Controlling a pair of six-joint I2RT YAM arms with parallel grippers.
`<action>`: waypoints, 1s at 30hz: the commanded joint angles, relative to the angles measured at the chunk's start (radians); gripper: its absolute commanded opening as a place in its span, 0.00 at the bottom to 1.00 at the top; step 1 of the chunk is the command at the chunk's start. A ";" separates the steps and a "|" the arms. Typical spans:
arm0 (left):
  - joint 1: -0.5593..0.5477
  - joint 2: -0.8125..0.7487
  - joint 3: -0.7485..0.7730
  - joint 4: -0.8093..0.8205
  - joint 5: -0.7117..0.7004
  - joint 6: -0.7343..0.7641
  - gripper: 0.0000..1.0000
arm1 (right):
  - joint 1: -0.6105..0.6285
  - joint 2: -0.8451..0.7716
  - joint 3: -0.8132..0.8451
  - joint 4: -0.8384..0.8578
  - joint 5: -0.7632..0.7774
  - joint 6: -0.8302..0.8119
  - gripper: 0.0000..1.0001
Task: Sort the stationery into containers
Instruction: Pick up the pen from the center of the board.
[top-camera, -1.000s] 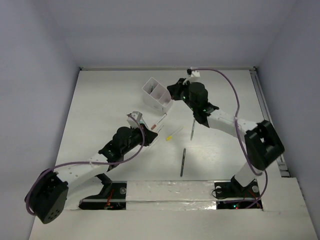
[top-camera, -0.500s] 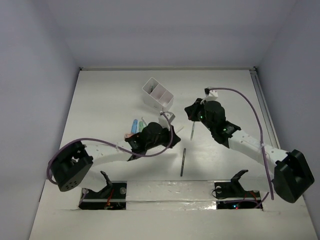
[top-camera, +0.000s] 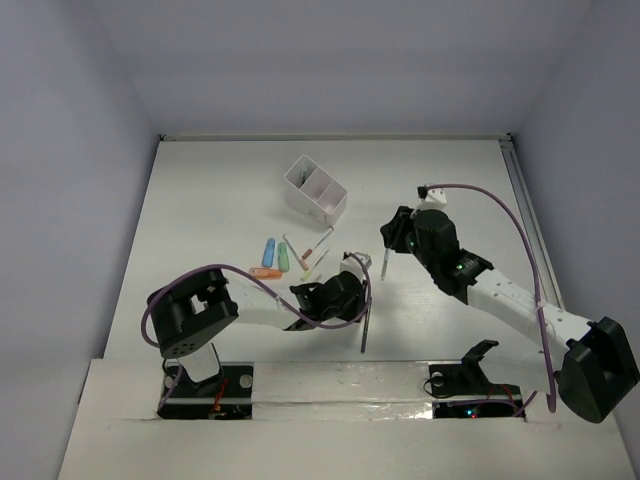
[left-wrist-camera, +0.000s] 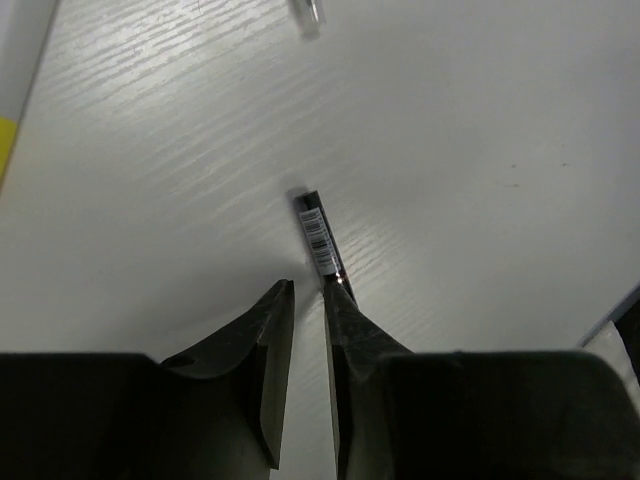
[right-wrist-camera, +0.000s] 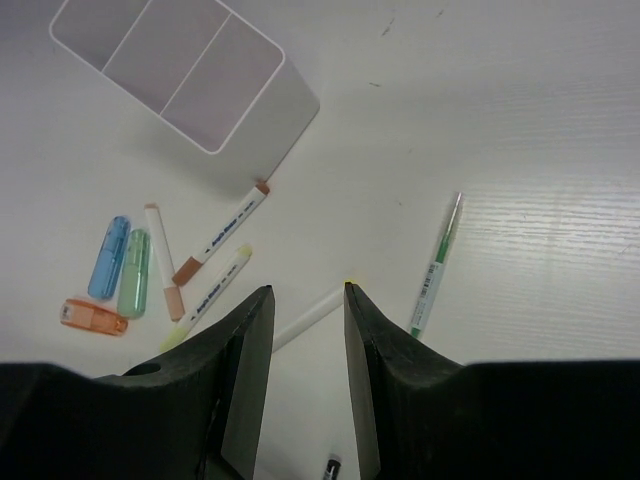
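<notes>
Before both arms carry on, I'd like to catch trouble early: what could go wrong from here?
1. The dark pen lies at one fingertip of the left jaws, not in their narrow gap; closing may miss or flick it.
2. The right jaws stand open over the green pen, which lies slantwise; they might catch only its end.
3. The two sets of jaws work close together beside the green pen; they could bump.

Left gripper (left-wrist-camera: 308, 289): now at the dark pen (left-wrist-camera: 321, 240), jaws slightly parted.
Right gripper (right-wrist-camera: 308, 290): moved away from the box (right-wrist-camera: 268, 118), jaws now apart.
</notes>
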 joint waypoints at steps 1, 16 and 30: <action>-0.007 0.012 0.052 0.020 -0.030 -0.015 0.16 | -0.004 -0.014 -0.003 0.032 -0.014 -0.020 0.40; -0.018 0.094 0.135 -0.058 -0.072 -0.022 0.26 | -0.004 -0.015 -0.013 0.023 0.016 -0.042 0.41; -0.038 0.071 0.127 -0.026 -0.080 -0.051 0.31 | -0.004 -0.025 -0.032 0.026 -0.005 -0.037 0.41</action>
